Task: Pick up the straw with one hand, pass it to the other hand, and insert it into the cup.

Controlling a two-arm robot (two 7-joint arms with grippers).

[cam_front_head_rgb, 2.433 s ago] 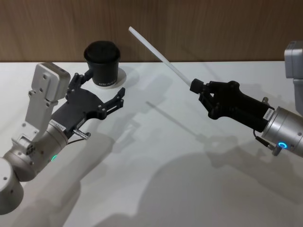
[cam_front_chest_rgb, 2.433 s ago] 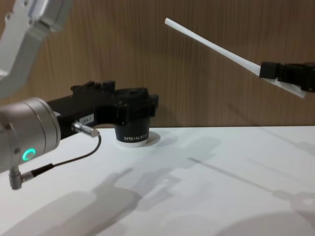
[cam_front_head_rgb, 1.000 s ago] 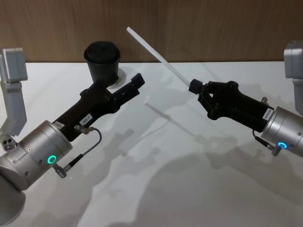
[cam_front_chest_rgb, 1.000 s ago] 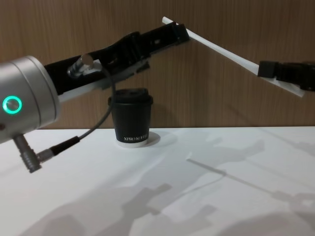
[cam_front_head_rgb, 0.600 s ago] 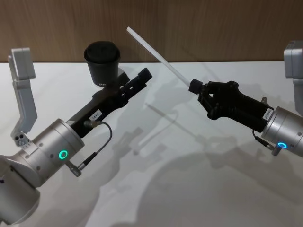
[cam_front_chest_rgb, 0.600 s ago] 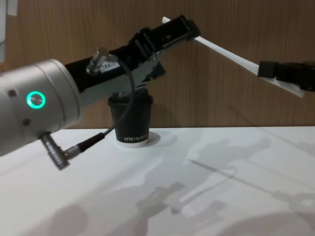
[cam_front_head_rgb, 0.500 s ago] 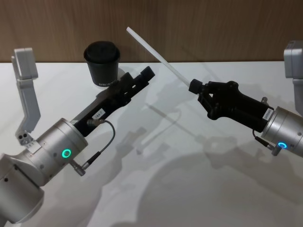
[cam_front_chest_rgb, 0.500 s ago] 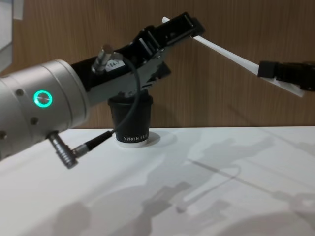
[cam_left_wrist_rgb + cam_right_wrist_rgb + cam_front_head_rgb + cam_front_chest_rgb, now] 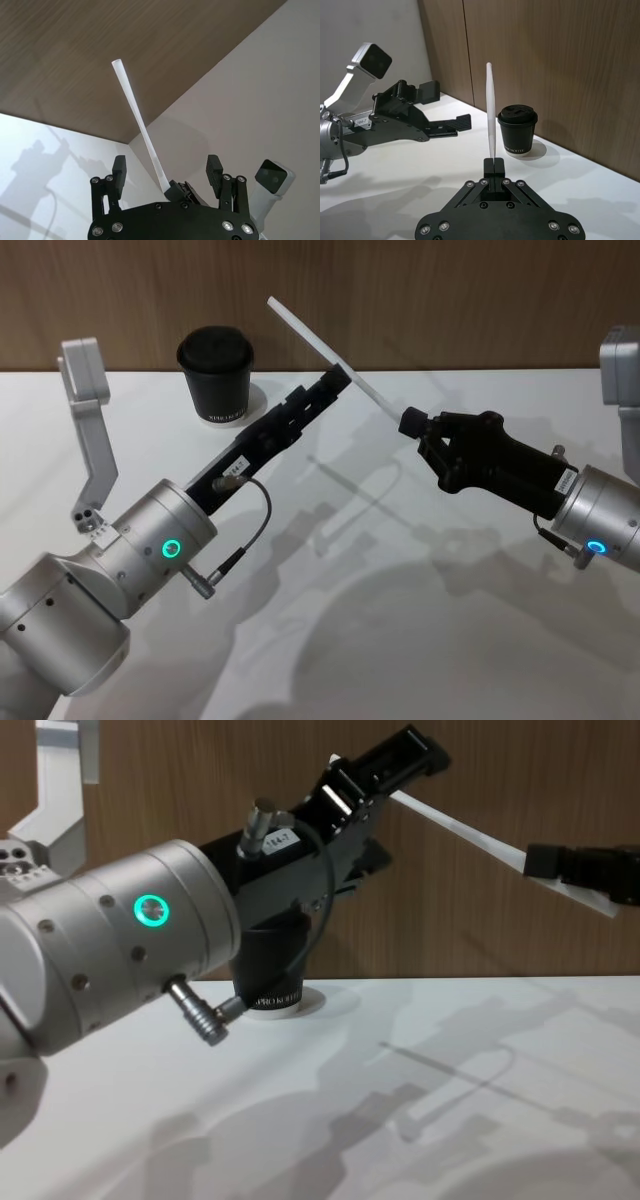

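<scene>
Two pincers hang above one white worktop (image 9: 400, 650). The left pincer (image 9: 328, 390), with a tag (image 9: 270, 842) on its body reading "184-7", has its fingers spread wide. The single straw (image 9: 310, 335) is just beyond their tips, not yet between them. The right pincer (image 9: 410, 423) is clamped on the straw's lower end, and the straw slants up and away in the air. Farthest off, the one lidded cup (image 9: 215, 375) stands upright by the wooden wall (image 9: 450, 300), its white lettering unreadable.
</scene>
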